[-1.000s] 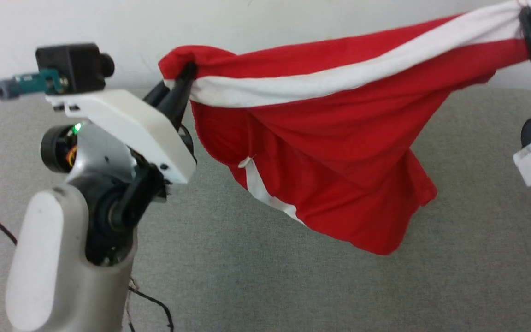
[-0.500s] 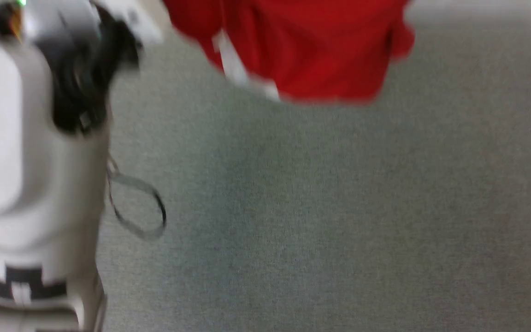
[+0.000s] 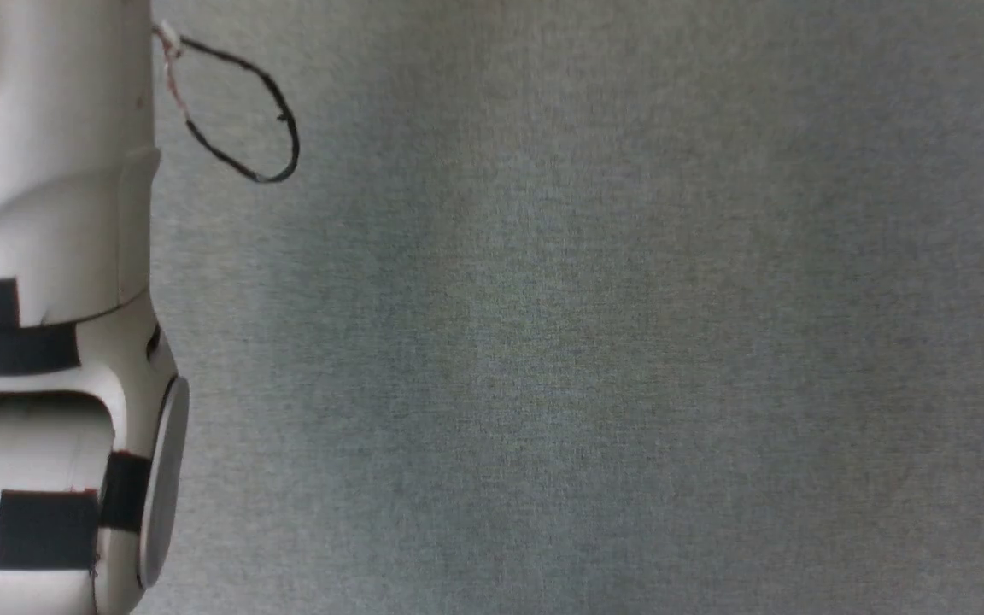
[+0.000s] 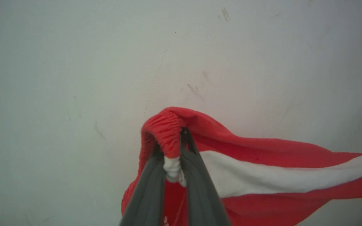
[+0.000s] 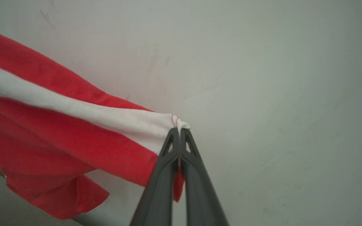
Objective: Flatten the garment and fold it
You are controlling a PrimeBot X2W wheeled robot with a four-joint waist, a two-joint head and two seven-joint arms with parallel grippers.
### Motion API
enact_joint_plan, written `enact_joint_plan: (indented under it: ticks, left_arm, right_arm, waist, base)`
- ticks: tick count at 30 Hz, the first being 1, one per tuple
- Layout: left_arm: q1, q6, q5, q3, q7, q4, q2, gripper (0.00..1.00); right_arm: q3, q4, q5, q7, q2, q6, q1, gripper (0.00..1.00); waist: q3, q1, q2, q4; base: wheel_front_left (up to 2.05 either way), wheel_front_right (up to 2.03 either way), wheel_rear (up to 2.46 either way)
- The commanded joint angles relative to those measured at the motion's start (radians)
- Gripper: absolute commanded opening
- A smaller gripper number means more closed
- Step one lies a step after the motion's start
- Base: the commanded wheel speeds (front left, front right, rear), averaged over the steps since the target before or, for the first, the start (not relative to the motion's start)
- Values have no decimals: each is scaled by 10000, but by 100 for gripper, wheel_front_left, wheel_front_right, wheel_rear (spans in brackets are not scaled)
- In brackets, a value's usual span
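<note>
Left wrist view: the left gripper (image 4: pixel 171 141) held the garment (image 4: pixel 262 147), a pair of bright red shorts, by its gathered elastic waistband (image 4: pixel 165 131). The two dark fingers (image 4: pixel 200 188) stood only a narrow gap apart, with the bunched red-and-white edge of the waistband clamped between them and curling over their tips. From this grip a white stripe (image 4: pixel 262 177) ran along the red cloth to the right edge of the view. A pale, lightly scuffed wall (image 4: pixel 74 62) formed the background.

Right wrist view: the right gripper (image 5: pixel 179 131) pinched the far end of the same white stripe. Its fingers were pressed together tip to tip, and a sliver of red cloth showed between them lower down. The shorts ran away to the left of this view, hanging in loose folds in front of the wall. Their lowest fold hung near a grey surface (image 5: pixel 5 204) at the lower left corner; whether it touched could not be told.

Head view: a pale arm segment (image 3: pixel 39 171) with black markings lay along the left edge, and a loop of black cable (image 3: pixel 274 111) stood out beside it over the grey fabric-covered surface.
</note>
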Motion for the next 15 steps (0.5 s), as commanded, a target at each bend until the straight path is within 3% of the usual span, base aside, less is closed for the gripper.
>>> enact_joint_plan:
  ticks: [1, 8, 15]
  left_arm:
    - [-138, -179, -54, 17, -266, 164, -12, 0]
    - [232, -1313, -336, -180, -1521, 1405, -28, 0]
    - [974, -1622, -671, -292, -1133, 1608, 19, 0]
  right_arm:
    - [86, 196, -104, -204, 59, -21, -191, 0]
    - [865, 1453, 19, -1452, -11, -21, 0, 0]
    - [1541, 772, 1146, -1887, -611, -21, 1004, 0]
  waist:
    - [1140, -3, 0, -205]
    - [1861, -3, 0, -206]
    - [1739, -3, 0, -99]
  base:
    - [0, 0, 0]
    - [0, 0, 0]
    - [0, 0, 0]
